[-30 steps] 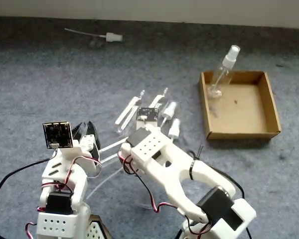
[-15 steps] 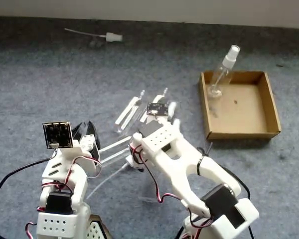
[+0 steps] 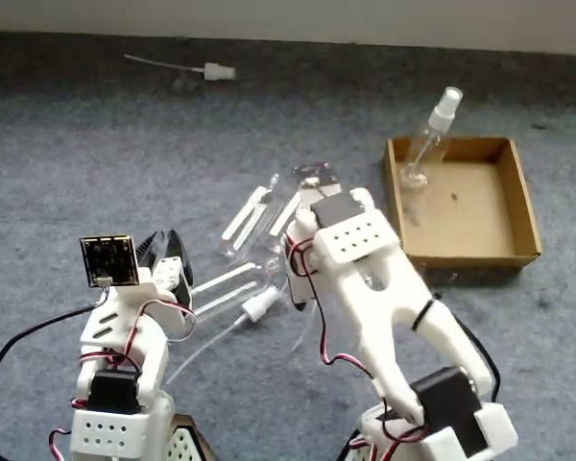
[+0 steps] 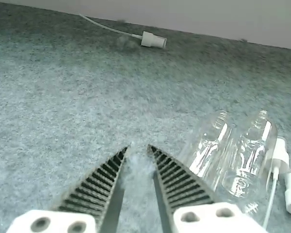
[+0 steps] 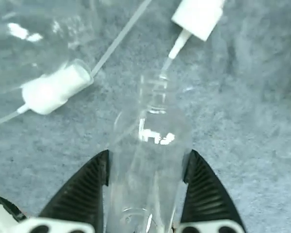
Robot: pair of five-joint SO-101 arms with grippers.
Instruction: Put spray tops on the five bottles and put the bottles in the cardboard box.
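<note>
**High view.** The right arm's white wrist housing (image 3: 350, 235) covers the right gripper and its load, and the near frame edge cuts off both arm bases.

**Right wrist view.** The right gripper (image 5: 148, 155) has its black ribbed fingers (image 5: 82, 191) pressed against both sides of a clear uncapped plastic bottle (image 5: 153, 131). The bottle's base is cut off at the frame edge. Two loose tops lie just beyond its neck, a first white spray top (image 5: 56, 90) and a second white spray top (image 5: 199, 14), which is partly cropped.

**Left wrist view.** The left gripper (image 4: 138, 148) hangs over the grey carpet (image 3: 96, 154) with its toothed jaws slightly apart and nothing between them. A pair of clear uncapped bottles (image 4: 208, 145) lies side by side, touching, to its far right.

**Container.** The shallow brown cardboard box (image 3: 466, 259) sits at the right. It holds one clear capped bottle with a white spray top (image 3: 430, 134), leaning in the far left corner (its glassy body is hard to trace against the card).

**Edges and room.** A broad stretch of carpet runs from the lying bottles to the far edge. There a lone white spray top with a long dip tube (image 3: 216, 70) lies at far left. Another tubed spray top (image 3: 259, 305) lies between the two arms.
</note>
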